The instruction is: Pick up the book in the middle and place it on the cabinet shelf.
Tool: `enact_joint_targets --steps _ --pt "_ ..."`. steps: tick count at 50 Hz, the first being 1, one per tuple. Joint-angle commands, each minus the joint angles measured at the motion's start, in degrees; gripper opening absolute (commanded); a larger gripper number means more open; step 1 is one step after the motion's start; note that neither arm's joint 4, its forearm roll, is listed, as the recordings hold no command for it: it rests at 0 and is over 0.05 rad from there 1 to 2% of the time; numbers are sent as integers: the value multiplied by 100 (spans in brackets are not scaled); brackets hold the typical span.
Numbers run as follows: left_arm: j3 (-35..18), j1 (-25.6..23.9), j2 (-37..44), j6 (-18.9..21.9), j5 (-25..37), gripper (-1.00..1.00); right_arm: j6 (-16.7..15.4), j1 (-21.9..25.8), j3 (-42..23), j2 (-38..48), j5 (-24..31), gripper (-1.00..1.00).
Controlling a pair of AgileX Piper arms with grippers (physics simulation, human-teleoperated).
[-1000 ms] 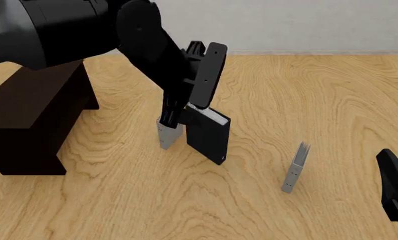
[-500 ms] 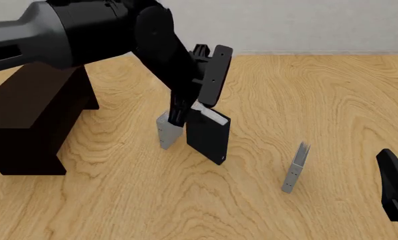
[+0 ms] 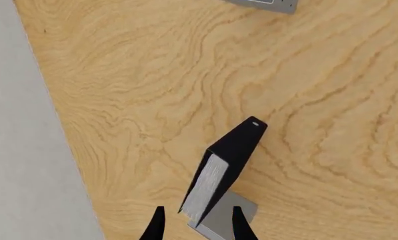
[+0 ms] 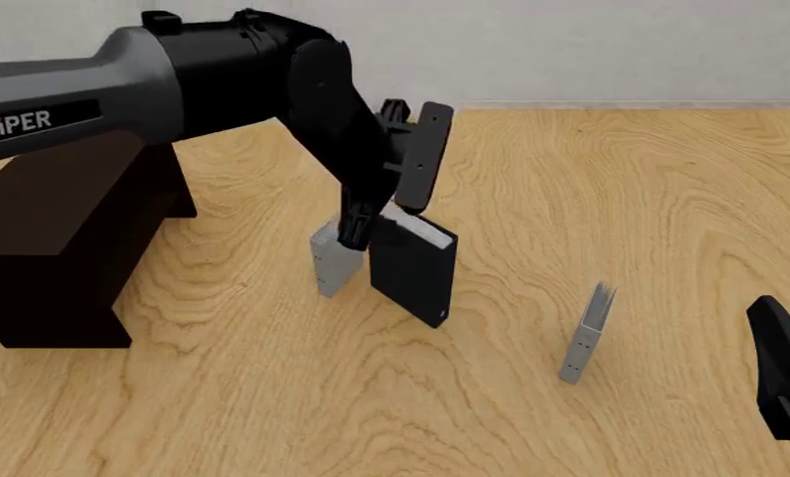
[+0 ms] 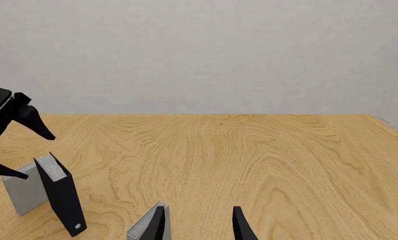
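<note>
On the wooden table, the thick black book with white page edge stands upright, ungrasped; the left gripper is still above it, jaws wide. Lifting and placing on the dark brown cabinet remain.

Bright, even, diffuse simulator light, no clear source. Sharp focus throughout all views, no blur, no edge distortion. Shadows faint on table. No glare; cabinet shelf reads near-black, little surface detail.
</note>
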Motion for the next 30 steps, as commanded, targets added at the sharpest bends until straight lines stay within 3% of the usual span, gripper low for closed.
enact_joint_targets --steps 1,30 --pt "246 -32 21 59 -230 100 -1 0 0 0 0 100" --pt "107 4 285 85 -449 100 0 0 0 0 0 100"
